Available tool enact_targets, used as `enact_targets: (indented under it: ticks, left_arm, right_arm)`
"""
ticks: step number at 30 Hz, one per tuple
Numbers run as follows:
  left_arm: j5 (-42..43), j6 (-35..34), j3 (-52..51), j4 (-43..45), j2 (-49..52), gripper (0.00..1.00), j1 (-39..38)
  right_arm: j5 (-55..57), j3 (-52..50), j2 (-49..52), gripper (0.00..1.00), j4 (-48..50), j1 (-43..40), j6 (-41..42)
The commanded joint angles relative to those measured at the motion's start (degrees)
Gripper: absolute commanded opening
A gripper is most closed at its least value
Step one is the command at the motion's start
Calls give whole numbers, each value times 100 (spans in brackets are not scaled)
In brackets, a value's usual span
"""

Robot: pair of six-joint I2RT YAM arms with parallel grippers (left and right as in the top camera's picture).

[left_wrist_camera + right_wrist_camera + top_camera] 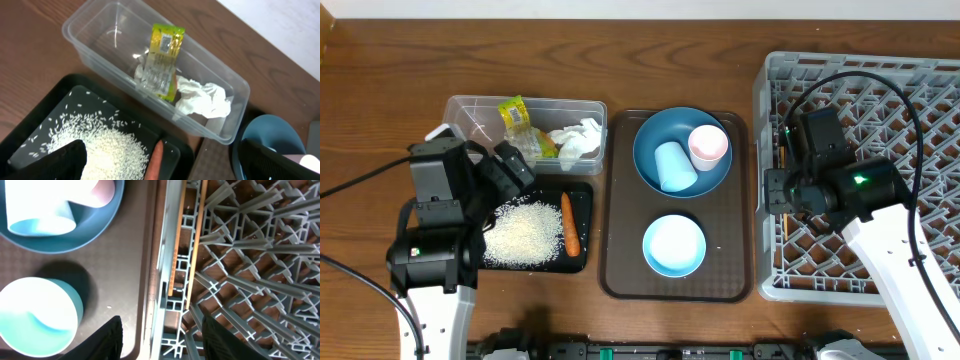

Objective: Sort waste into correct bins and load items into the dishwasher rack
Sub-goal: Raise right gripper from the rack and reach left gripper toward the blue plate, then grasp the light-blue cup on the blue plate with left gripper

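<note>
The clear tub [460, 103] holds the yellow-green wrapper [517, 114] and the crumpled tissue [576, 140]. Just beside it, the black tray [584, 192] carries a heap of rice [525, 235] with the carrot [571, 222] along its right side. On the brown tray [620, 210] the blue plate [648, 135] bears a light blue cup [674, 166] (lying on its side) and a pink cup [708, 145]; the bowl [674, 246] sits apart. The chopsticks [174, 255] lie in the grey rack [920, 90], by the wall nearest the brown tray. The left gripper [160, 152] hangs wide open and empty over the black tray; the right gripper [162, 330], jaws partly apart, grips nothing above the rack's edge.
</note>
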Motion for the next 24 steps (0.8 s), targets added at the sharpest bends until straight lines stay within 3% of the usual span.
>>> enact_targets:
  ticks: [1, 3, 7, 17, 20, 24]
  left_arm:
    - [503, 361, 129, 26, -15, 95, 15]
    - [1119, 470, 129, 22, 9, 88, -90]
    - [1255, 474, 129, 7, 87, 75, -625]
    - [-723, 492, 129, 494, 839, 71, -3077]
    - [-960, 520, 129, 785, 1180, 68, -3622]
    - [-986, 1145, 129, 1237, 1759, 68, -4194]
  right_arm:
    - [-166, 107, 22, 52, -4, -155, -280]
    - [-190, 107, 22, 53, 28, -273, -280]
    - [-275, 107, 22, 56, 4, -575, -278]
    - [-804, 107, 22, 60, -249, -1539, -236]
    - [-804, 107, 22, 61, -302, -1624, -236]
    - [-802, 107, 22, 61, -310, -1646, -238]
